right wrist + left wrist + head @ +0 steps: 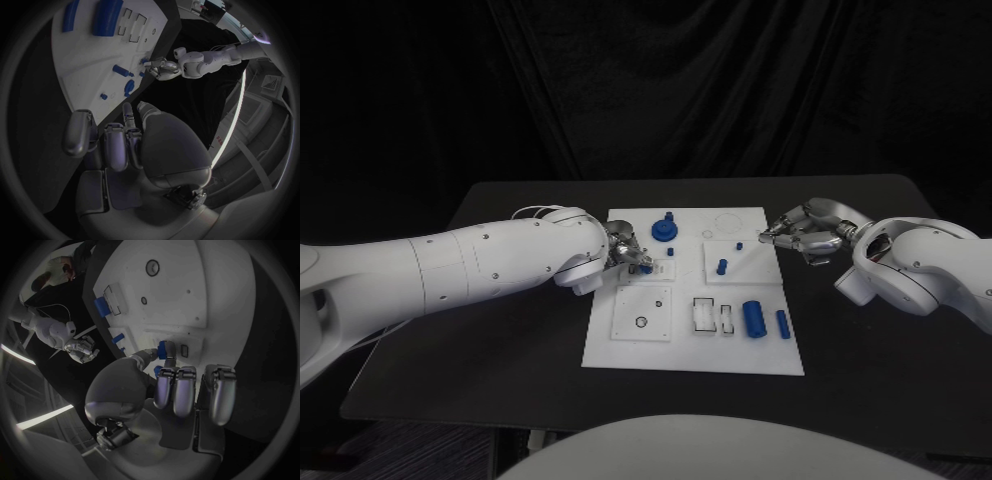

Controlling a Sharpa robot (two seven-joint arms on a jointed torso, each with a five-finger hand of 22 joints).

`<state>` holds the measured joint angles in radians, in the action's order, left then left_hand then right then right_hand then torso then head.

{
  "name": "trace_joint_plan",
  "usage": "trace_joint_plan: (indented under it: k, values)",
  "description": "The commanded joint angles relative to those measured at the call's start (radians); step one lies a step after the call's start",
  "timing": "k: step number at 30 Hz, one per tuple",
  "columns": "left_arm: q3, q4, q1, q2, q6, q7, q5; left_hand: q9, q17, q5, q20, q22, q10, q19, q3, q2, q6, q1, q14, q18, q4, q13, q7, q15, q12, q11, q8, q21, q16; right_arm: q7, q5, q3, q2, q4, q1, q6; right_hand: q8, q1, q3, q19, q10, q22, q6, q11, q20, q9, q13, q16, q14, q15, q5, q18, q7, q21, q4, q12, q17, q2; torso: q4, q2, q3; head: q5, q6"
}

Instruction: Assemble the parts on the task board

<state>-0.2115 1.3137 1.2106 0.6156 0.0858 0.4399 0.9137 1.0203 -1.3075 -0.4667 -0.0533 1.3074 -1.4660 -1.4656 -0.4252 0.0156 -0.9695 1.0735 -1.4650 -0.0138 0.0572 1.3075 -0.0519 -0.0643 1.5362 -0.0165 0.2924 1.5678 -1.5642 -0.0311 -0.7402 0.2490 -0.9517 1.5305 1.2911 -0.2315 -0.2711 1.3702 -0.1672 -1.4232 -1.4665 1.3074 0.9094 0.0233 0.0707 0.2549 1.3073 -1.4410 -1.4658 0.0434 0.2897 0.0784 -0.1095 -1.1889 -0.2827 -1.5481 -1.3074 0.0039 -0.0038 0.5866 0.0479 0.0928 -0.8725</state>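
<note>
Left hand [620, 255] reaching in from 9 o'clock, bent over the white task board [625, 350], pinching a small blue part [164, 349] between thumb and fingertip at the board's left-centre. Right hand [798, 235] hovering at the board's 2 o'clock edge, fingers curled in, holding nothing visible

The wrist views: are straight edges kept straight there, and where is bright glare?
In the left wrist view the white flat task board has edges bent into curves by the fisheye lens; in the right wrist view a thin bright light strip arcs beside the silver right hand; the head view keeps board edges straight.
</note>
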Motion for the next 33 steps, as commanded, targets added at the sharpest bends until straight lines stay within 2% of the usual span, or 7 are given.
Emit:
trace_joint_plan:
  k: [1,10,16,22,25,29,33]
  values:
    - [0.0,0.018,-0.01,0.01,0.089,-0.045,-0.002,0.003,-0.263,0.008,0.01,0.263,-0.07,-0.105,-0.061,-0.001,0.002,-0.01,-0.106,0.014,-0.051,0.228,0.006,-0.008,-0.001,-0.007,0.004,0.003,-0.007,-0.02,-0.004,-0.001,0.0,-0.001,-0.003,0.011,-0.007,0.006,-0.005,0.006,-0.062,0.144,-0.005,0.006,-0.002,0.002,0.221,0.002,-0.065,-0.005,0.007,0.007,0.001,0.003,-0.002,0.005,-0.143,0.004,-0.0003,0.0,0.0008,0.001,0.0]
    - [0.0,0.034,-0.034,0.026,0.157,-0.064,0.022,0.008,-0.263,0.027,0.01,0.263,-0.07,-0.105,-0.059,-0.001,0.003,-0.02,-0.106,0.014,-0.04,0.227,0.007,-0.008,-0.001,-0.007,0.005,0.003,-0.007,-0.024,-0.004,-0.001,0.002,-0.003,-0.003,0.016,-0.01,0.014,-0.008,0.008,-0.058,0.142,-0.007,0.006,-0.002,0.003,0.218,0.006,-0.064,-0.004,0.016,0.008,0.002,0.011,0.002,0.008,-0.139,0.003,-0.0002,-0.001,0.0011,-0.001,0.0]
    - [0.0,0.029,-0.042,0.026,0.17,-0.062,0.027,0.009,-0.263,0.035,0.01,0.263,-0.07,-0.105,-0.059,-0.001,0.003,-0.021,-0.106,0.014,-0.037,0.227,0.007,-0.008,-0.001,-0.008,0.005,0.003,-0.007,-0.026,-0.004,-0.001,0.001,-0.003,-0.003,0.018,-0.012,0.016,-0.01,0.009,-0.058,0.141,-0.007,0.006,-0.002,0.003,0.217,0.008,-0.063,-0.004,0.021,0.009,0.002,0.014,0.003,0.008,-0.138,0.003,-0.0002,-0.003,0.0028,-0.002,0.0]
    - [0.0,0.022,-0.048,0.023,0.184,-0.062,0.055,0.01,-0.263,0.045,0.01,0.263,-0.069,-0.105,-0.058,-0.001,0.003,-0.023,-0.106,0.014,-0.032,0.227,0.007,-0.008,-0.001,-0.008,0.004,0.003,-0.007,-0.027,-0.004,-0.001,0.002,-0.004,-0.003,0.022,-0.013,0.018,-0.01,0.01,-0.056,0.14,-0.008,0.006,-0.002,0.004,0.216,0.008,-0.063,-0.004,0.026,0.009,0.002,0.016,0.003,0.009,-0.137,0.003,-0.0009,-0.001,0.001,0.0,0.0]
    - [0.0,0.02,-0.051,0.022,0.186,-0.058,0.061,0.011,-0.263,0.058,0.01,0.263,-0.07,-0.105,-0.055,-0.001,0.001,-0.028,-0.106,0.014,-0.024,0.227,0.008,-0.008,-0.001,-0.008,0.004,0.003,-0.007,-0.028,-0.004,-0.001,0.004,-0.005,-0.004,0.025,-0.013,0.018,-0.01,0.01,-0.056,0.14,-0.008,0.006,-0.002,0.004,0.216,0.008,-0.063,-0.004,0.026,0.009,0.002,0.016,0.003,0.009,-0.137,0.003,-0.0022,0.0,-0.0001,0.004,0.0]
    - [0.0,0.016,-0.054,0.019,0.19,-0.055,0.064,0.012,-0.263,0.102,0.011,0.263,-0.069,-0.105,-0.049,-0.003,-0.001,-0.032,-0.106,0.014,-0.009,0.227,0.009,-0.009,-0.002,-0.009,0.001,0.003,-0.007,-0.029,-0.004,-0.001,0.005,-0.005,-0.004,0.028,-0.013,0.018,-0.01,0.01,-0.055,0.139,-0.008,0.006,-0.002,0.004,0.215,0.009,-0.062,-0.004,0.027,0.01,0.002,0.019,0.003,0.01,-0.137,0.003,-0.0013,-0.001,0.0006,0.003,0.0]
    - [0.0,0.012,-0.058,0.016,0.187,-0.05,0.066,0.012,-0.263,0.111,0.011,0.263,-0.068,-0.105,-0.047,-0.004,-0.002,-0.034,-0.106,0.014,-0.003,0.226,0.008,-0.009,-0.003,-0.009,0.0,0.003,-0.007,-0.033,-0.004,-0.001,0.004,-0.004,-0.004,0.034,-0.015,0.019,-0.011,0.011,-0.055,0.139,-0.006,0.006,-0.002,0.004,0.214,0.01,-0.062,-0.004,0.03,0.01,0.002,0.02,0.003,0.01,-0.136,0.003,0.0008,0.001,0.0006,0.0,0.0]
